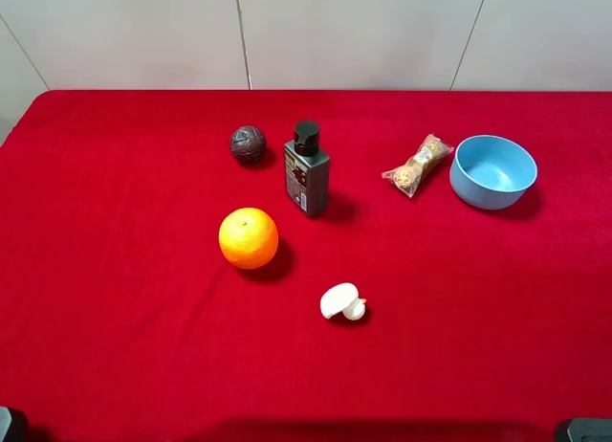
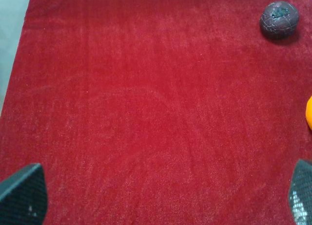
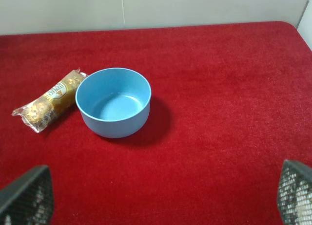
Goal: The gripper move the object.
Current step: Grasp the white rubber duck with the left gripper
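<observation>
The small white mushroom toy (image 1: 342, 301) lies on its side on the red cloth, near the front middle of the table, right of the orange (image 1: 249, 238). It shows in neither wrist view. My left gripper (image 2: 163, 196) is open and empty over bare red cloth at the table's left front; only its fingertips (image 2: 23, 193) show. My right gripper (image 3: 161, 198) is open and empty at the right front, with both fingertips (image 3: 28, 196) showing at the frame's bottom corners. In the exterior high view only black corners of the arms show at the bottom edge.
A dark brown ball (image 1: 247, 143), also in the left wrist view (image 2: 279, 19), and a dark bottle (image 1: 307, 170) stand behind the orange. A clear-wrapped snack packet (image 1: 418, 165) (image 3: 51, 99) lies beside a blue bowl (image 1: 493, 171) (image 3: 113, 109) at the back right. The cloth's left edge (image 2: 14, 64) is near.
</observation>
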### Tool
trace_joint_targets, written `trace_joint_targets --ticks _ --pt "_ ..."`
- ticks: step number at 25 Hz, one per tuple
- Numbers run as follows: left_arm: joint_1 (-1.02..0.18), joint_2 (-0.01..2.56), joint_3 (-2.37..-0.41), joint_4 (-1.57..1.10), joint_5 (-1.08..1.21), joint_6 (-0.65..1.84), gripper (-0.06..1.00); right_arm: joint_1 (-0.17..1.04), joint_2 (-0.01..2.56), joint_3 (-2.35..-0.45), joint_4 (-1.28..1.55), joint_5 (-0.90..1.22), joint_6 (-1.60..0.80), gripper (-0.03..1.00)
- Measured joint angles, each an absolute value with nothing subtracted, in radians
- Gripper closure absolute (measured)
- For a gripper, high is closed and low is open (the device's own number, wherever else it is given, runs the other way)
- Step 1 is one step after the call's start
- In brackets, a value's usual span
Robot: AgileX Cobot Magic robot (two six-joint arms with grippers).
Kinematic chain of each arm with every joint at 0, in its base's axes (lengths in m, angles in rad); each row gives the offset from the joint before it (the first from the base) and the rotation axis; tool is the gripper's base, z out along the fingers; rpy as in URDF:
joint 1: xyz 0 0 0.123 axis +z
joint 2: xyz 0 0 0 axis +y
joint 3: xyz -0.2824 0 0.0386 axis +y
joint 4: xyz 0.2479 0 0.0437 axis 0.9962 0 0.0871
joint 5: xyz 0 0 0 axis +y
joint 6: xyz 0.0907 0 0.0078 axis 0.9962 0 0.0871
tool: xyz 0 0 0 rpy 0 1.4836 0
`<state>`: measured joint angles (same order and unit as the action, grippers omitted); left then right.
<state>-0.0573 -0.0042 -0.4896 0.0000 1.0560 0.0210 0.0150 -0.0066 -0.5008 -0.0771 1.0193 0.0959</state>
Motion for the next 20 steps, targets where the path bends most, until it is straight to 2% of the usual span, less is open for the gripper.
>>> trace_joint_targets --ticks 20 --pt "-0.057 0.035 -0.543 0.000 1.073 0.021 -0.05 0.015 -0.007 -0.501 -0.077 1.019 0.096 0.27"
